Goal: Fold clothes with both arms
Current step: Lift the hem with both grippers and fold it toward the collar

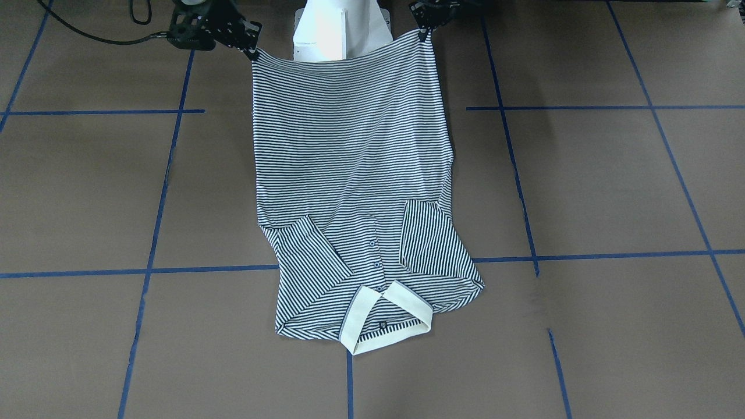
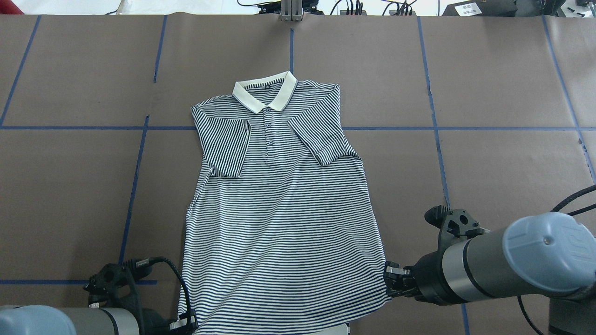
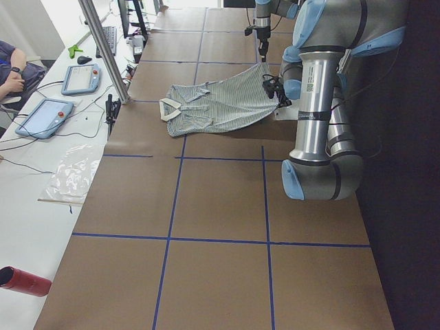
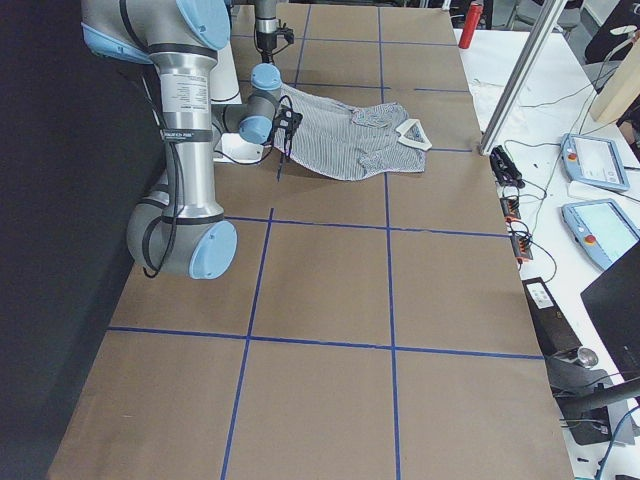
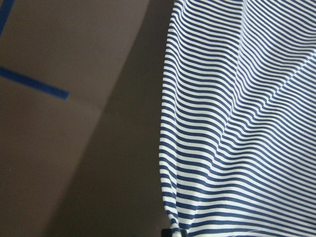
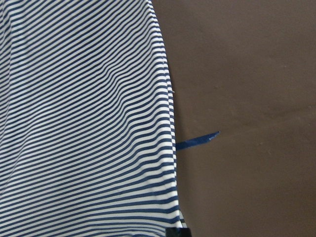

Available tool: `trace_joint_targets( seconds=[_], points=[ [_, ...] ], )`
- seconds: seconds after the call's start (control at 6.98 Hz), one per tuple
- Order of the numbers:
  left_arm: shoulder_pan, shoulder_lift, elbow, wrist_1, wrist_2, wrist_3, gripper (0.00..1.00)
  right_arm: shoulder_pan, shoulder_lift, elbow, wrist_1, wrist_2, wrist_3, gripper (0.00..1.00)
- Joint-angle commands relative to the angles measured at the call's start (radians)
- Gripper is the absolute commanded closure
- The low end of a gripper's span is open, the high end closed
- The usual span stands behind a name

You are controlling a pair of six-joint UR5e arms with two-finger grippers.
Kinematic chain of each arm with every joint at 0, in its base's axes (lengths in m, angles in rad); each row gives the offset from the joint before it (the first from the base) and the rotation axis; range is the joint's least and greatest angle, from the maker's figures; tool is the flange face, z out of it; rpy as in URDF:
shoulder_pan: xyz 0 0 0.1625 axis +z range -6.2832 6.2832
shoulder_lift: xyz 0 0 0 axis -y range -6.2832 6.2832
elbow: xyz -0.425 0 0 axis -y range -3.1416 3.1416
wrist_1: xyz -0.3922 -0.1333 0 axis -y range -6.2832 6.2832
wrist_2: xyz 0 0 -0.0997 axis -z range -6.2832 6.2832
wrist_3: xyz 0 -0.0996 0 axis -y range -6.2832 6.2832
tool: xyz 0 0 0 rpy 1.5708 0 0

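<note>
My left gripper (image 1: 425,32) and right gripper (image 1: 251,53) each clamp 1 hem corner of the striped polo shirt (image 1: 349,163). Soft and light, it should sag between them.

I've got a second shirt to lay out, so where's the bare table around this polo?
Bare table lies wide on both sides of the polo shirt, and a narrower strip runs beyond its collar to the far edge. The robot's edge is crowded: left gripper and right gripper pinch the raised hem corners, white pedestal between them.
</note>
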Motion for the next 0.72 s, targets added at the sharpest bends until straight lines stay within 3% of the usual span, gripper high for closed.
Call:
trace_joint_targets(
  seconds=[0.0,0.57],
  points=[
    [0.033,-0.001,-0.037,0.037,0.0,-0.028,1.0,-0.021,-0.016,0.014,-0.002,0.004,0.0,1.0],
    [-0.219,-0.03,0.007,0.039,-0.002,0.162,1.0,0.259,0.284,-0.236,0.005,-0.007,-0.23,1.0]
  ],
)
